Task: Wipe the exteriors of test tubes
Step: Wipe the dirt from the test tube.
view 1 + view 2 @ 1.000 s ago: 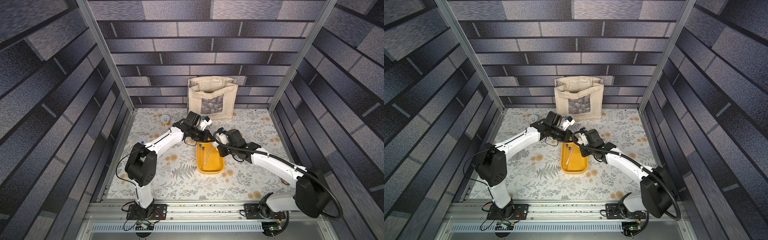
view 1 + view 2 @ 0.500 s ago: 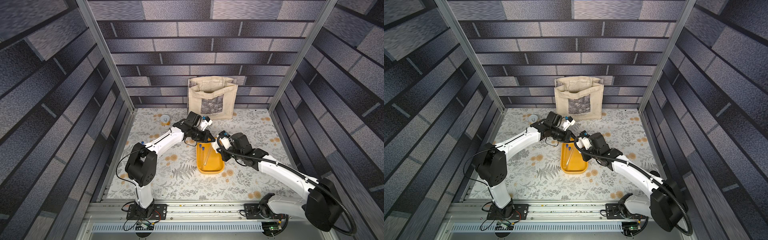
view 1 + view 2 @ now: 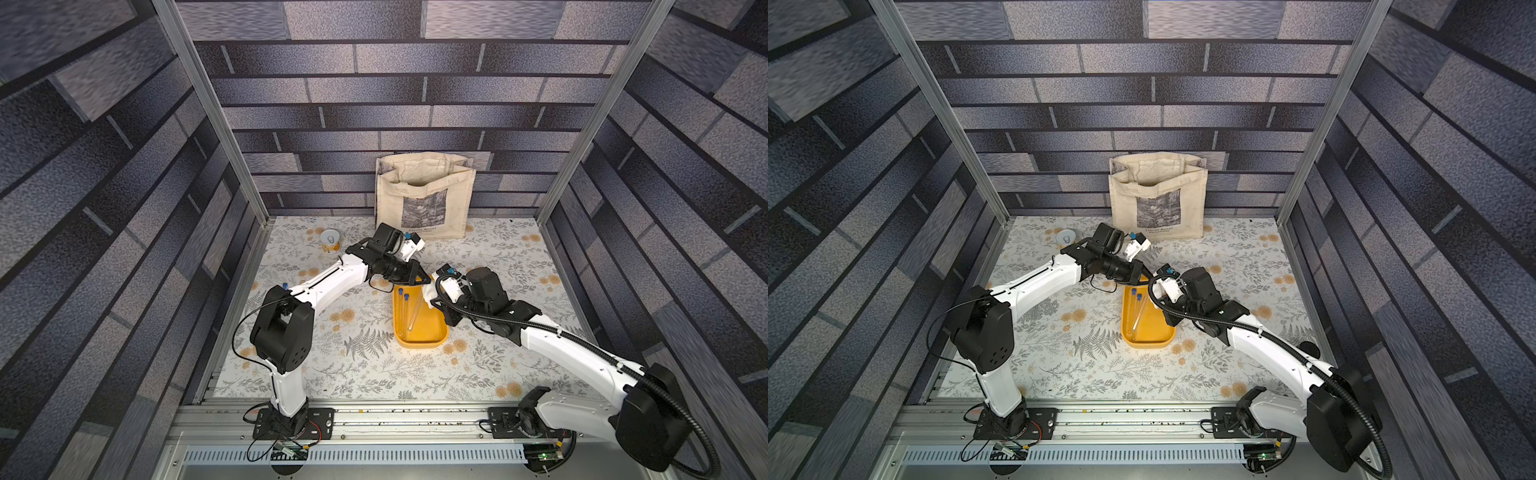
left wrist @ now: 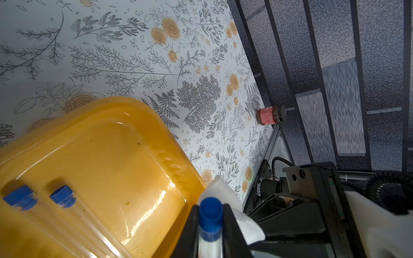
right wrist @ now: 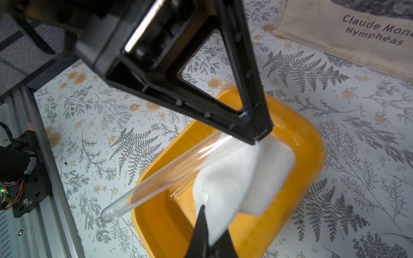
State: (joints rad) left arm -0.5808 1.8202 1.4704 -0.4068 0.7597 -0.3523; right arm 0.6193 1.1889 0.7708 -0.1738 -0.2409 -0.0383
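while pinching one test tube [image 5: 161, 178] in left gripper [image 4: 210, 234] and white cloth [image 5: 234, 178] in right gripper [image 5: 207, 234], mid-wipe with two more tubes [image 4: 67, 201] lying in tray [image 5: 308, 143].

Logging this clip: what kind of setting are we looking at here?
Most likely a staged robot test cell rather than a real lab: brick-print wall panels mounted on an aluminium frame, a floral-print tabletop, and two arms bolted to a rail along the front edge.
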